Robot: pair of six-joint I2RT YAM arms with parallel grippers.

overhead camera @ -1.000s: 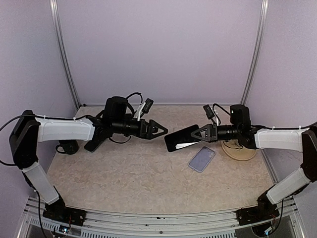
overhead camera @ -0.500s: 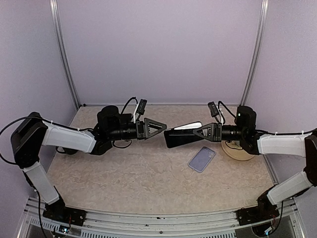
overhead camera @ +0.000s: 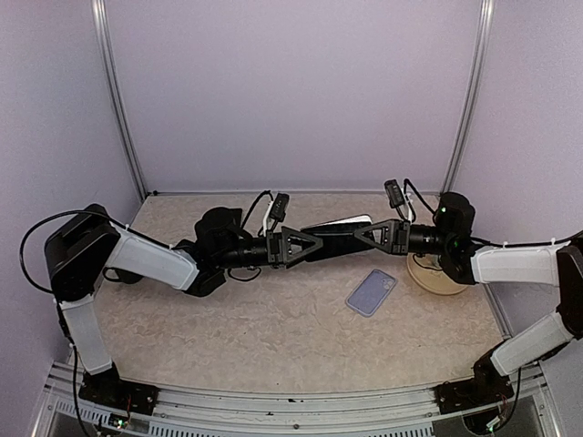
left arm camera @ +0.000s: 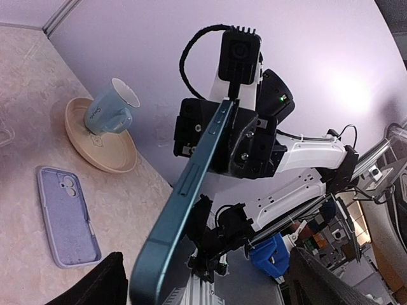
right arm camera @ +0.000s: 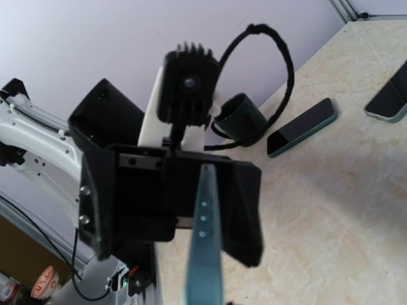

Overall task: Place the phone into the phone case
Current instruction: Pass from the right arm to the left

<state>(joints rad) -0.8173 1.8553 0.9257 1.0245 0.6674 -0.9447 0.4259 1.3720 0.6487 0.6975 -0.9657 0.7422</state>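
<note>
Our left gripper (overhead camera: 314,245) gapes around the dark teal slab phone (overhead camera: 341,228) clamped by right gripper (overhead camera: 361,234); we center 2 fingers, then close.

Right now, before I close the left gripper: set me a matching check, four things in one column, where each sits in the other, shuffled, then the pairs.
1 teal phone
2 lilac silicone phone case
3 pale blue mug
4 dark green cup

A on the round tan saucer
B in the air, clamped by the right gripper
C flat on the table, empty
D on the table beside a dark-screened phone

Pairs: 1-B, 2-C, 3-A, 4-D
</note>
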